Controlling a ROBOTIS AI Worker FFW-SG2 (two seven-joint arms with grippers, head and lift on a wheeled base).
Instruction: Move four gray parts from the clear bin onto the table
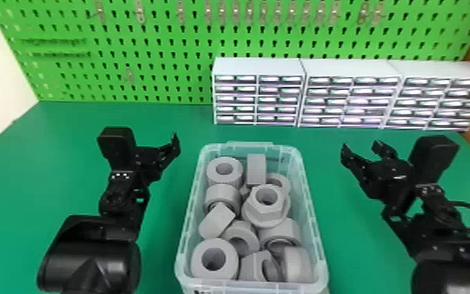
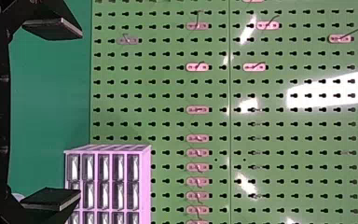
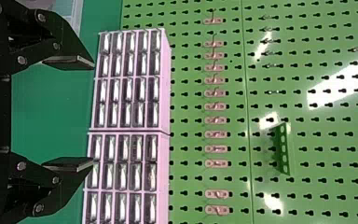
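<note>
- Nearest me, in the seven o'clock corner of the clear bin, lies a thick gray ring, its hole facing up.
- The bin stands on my green bench, straight ahead at twelve o'clock, with gray parts heaped inside from its near end to its far end.
- Just past the bin's middle, toward one o'clock, a flanged hex nut sits high on the heap, tilted, its opening showing.
- At the bin's eleven o'clock there's another thick ring, and a squarish gray block beside it, near twelve.
- Out at ten o'clock from the bin's middle I have my left pincer, above the bench and clear of the bin, spread wide.
- My right pincer is at two o'clock, also off the bin, its fingers well apart.
- Beyond, from twelve round to two o'clock, white drawer cabinets stand in a row along the bench's back.
- Farthest is the green pegboard, metal hooks lined up across it.
</note>
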